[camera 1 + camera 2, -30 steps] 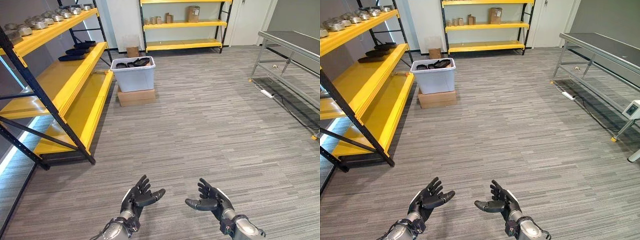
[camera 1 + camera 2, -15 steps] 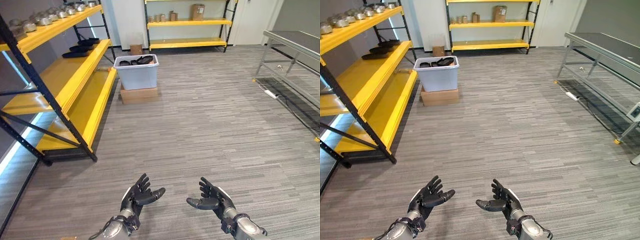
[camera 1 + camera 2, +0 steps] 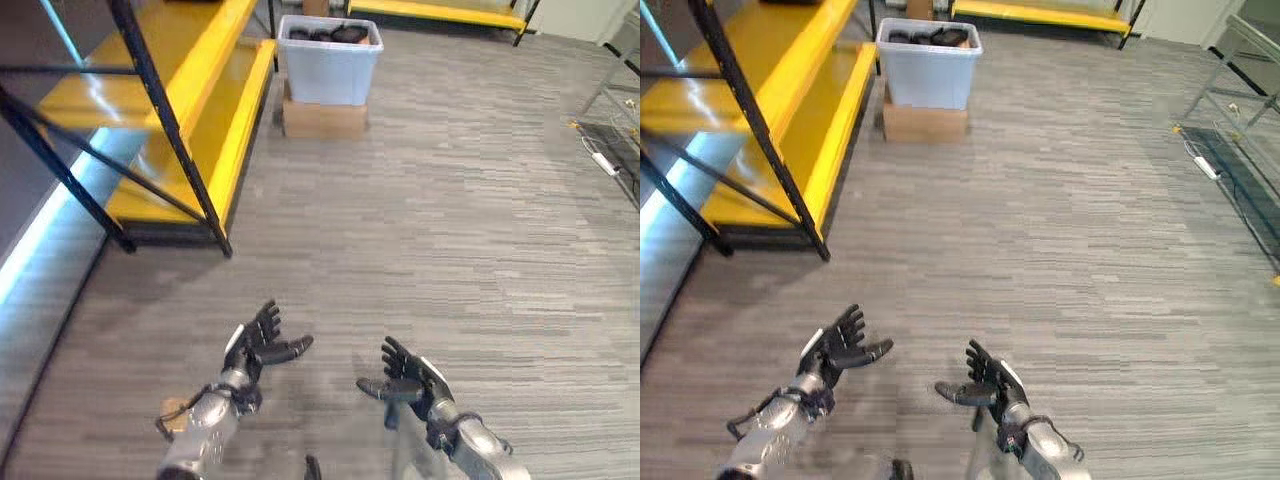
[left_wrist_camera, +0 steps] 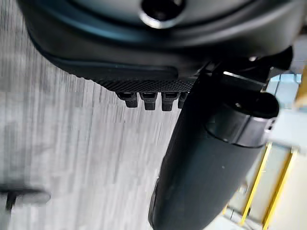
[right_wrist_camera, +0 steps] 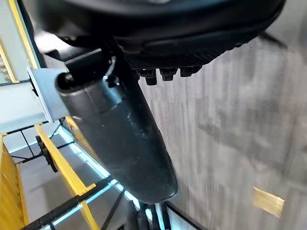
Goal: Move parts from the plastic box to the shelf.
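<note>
Since the earlier frames the whole picture has shifted: the head camera has tipped down and drawn nearer to the work, so that the plastic box now sits at the top edge and the shelf's upper levels have slid out of frame. That is the camera's move, not the things'; both hands keep the same pose low in the view.

The left hand and the right hand hover over the carpeted floor, fingers spread and relaxed, palms turned toward each other, holding nothing. The dark parts lie in the plastic box, which stands on a flat cardboard box just beside the end of the yellow shelf, well apart from the hands.

In my judgement the approach carries the main risk. The shelf's black upright and diagonal brace stand between the robot's left side and the box, and a walk that drifts left could clip them. The plastic box is perched on the cardboard, so a heavy push against its rim might slide or tip it. The parts look piled on one another, so lifting one may drag a neighbour over the rim.

No brand, label or writing can be read on anything here.
</note>
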